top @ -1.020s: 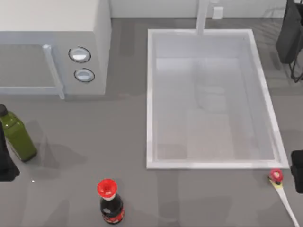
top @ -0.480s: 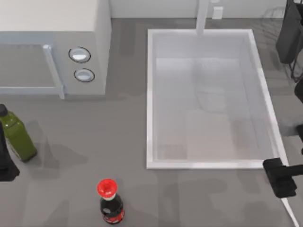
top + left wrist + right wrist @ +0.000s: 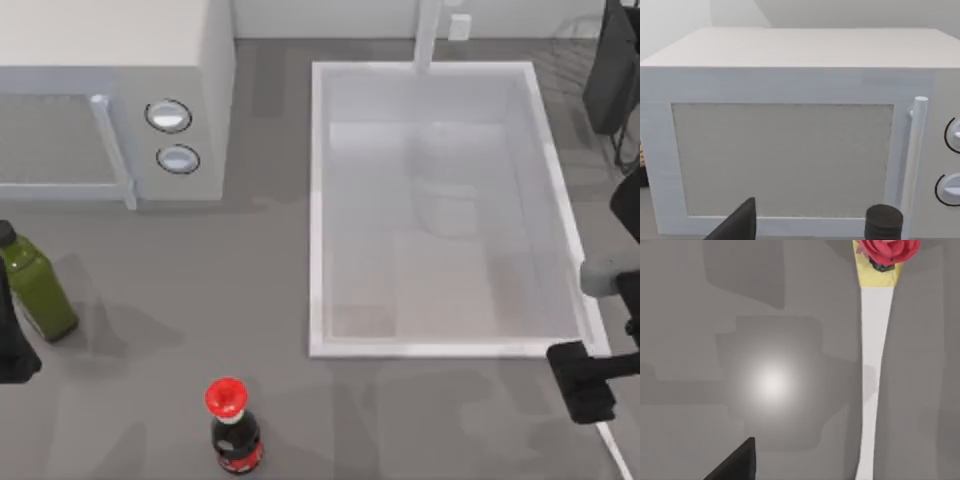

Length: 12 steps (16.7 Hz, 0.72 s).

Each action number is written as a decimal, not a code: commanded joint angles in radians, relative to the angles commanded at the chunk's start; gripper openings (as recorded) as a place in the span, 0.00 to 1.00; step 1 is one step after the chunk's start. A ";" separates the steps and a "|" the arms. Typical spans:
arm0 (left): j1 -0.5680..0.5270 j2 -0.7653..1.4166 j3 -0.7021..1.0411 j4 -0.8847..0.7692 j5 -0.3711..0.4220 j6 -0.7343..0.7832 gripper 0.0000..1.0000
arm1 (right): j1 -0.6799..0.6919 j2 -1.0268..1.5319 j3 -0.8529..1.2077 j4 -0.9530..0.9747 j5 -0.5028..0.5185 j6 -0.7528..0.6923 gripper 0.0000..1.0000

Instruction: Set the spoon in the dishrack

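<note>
1. My right gripper (image 3: pixel 583 383) hovers over the spoon (image 3: pixel 875 340), which lies flat on the countertop (image 3: pixel 400 420) just beside the sink basin (image 3: pixel 318 210); I cannot tell how its jaws stand.
2. The thin handle could slip or skid away.
3. The dishrack (image 3: pixel 612 70) sits far off, so a weak pinch risks dropping it.
4. My left gripper (image 3: pixel 12 345) idles beside the green bottle (image 3: pixel 35 288).

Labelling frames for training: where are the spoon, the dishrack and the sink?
spoon (image 3: pixel 874 365): right wrist view, white handle.
dishrack (image 3: pixel 610 75): top view, dark panel.
sink (image 3: pixel 318 220): top view, left rim.
</note>
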<state>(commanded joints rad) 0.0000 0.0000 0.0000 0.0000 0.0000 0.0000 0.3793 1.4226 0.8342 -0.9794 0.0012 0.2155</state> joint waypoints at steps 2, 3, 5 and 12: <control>0.000 0.000 0.000 0.000 0.000 0.000 1.00 | 0.001 0.046 -0.050 0.099 0.000 0.002 1.00; 0.000 0.000 0.000 0.000 0.000 0.000 1.00 | 0.002 0.074 -0.079 0.161 0.000 0.003 1.00; 0.000 0.000 0.000 0.000 0.000 0.000 1.00 | 0.003 0.126 -0.138 0.277 0.000 0.005 1.00; 0.000 0.000 0.000 0.000 0.000 0.000 1.00 | 0.005 0.190 -0.208 0.400 0.000 0.008 1.00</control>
<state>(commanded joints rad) 0.0000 0.0000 0.0000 0.0000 0.0000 0.0000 0.3847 1.6126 0.6267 -0.5798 0.0011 0.2237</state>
